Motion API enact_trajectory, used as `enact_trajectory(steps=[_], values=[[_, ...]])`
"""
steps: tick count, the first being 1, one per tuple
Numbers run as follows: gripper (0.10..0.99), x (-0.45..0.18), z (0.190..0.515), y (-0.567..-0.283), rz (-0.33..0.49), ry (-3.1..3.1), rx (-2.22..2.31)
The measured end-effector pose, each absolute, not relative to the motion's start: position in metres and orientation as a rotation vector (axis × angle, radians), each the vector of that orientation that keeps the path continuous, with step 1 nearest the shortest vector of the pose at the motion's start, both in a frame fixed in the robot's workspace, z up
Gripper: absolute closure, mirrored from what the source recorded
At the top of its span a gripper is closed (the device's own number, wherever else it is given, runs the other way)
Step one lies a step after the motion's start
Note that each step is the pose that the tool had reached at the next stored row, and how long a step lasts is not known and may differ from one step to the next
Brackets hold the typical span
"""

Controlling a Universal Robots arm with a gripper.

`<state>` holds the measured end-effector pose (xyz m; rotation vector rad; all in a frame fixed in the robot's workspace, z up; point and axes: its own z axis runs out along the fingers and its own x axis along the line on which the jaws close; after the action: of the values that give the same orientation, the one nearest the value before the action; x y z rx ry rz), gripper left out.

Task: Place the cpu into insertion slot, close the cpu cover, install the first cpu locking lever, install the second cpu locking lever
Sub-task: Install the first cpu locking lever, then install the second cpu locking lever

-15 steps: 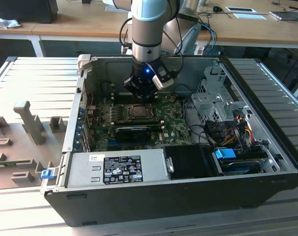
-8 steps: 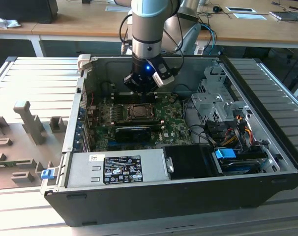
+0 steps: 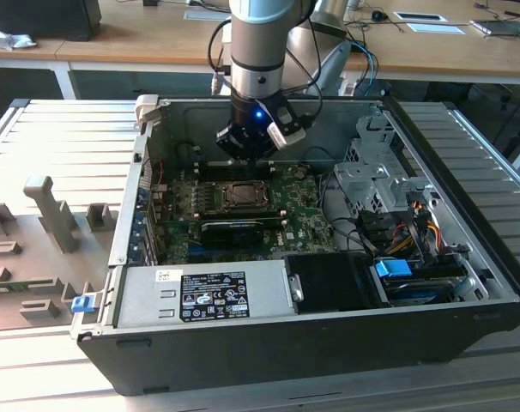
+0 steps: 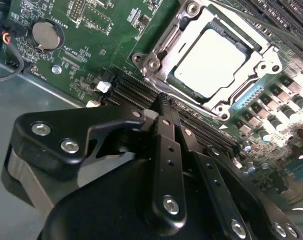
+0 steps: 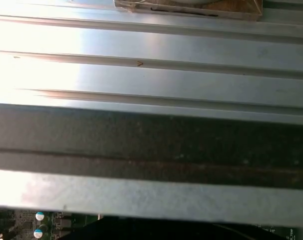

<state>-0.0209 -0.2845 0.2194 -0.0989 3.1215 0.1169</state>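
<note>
My claw (image 4: 164, 107) hangs inside the open computer case (image 3: 466, 283), above the far edge of the green motherboard (image 4: 91, 45). Its fingers are closed together and hold nothing. The cpu (image 4: 211, 62) is already seated in the insertion slot (image 3: 243, 196), silver top facing up, just beyond my fingertips toward the board's centre. The cpu cover (image 4: 164, 47) appears lowered as a metal frame around the chip; whether its levers are latched I cannot tell. The case sits on a ribbed grey worktop (image 3: 63, 137), with a wooden desk (image 3: 140, 39) behind
</note>
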Motion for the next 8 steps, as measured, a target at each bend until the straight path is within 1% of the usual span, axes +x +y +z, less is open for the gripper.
enact_trajectory(steps=[8], values=[[0.98, -0.0209, 0.2194, -0.2868, 0.117, 3.122, -0.099]])
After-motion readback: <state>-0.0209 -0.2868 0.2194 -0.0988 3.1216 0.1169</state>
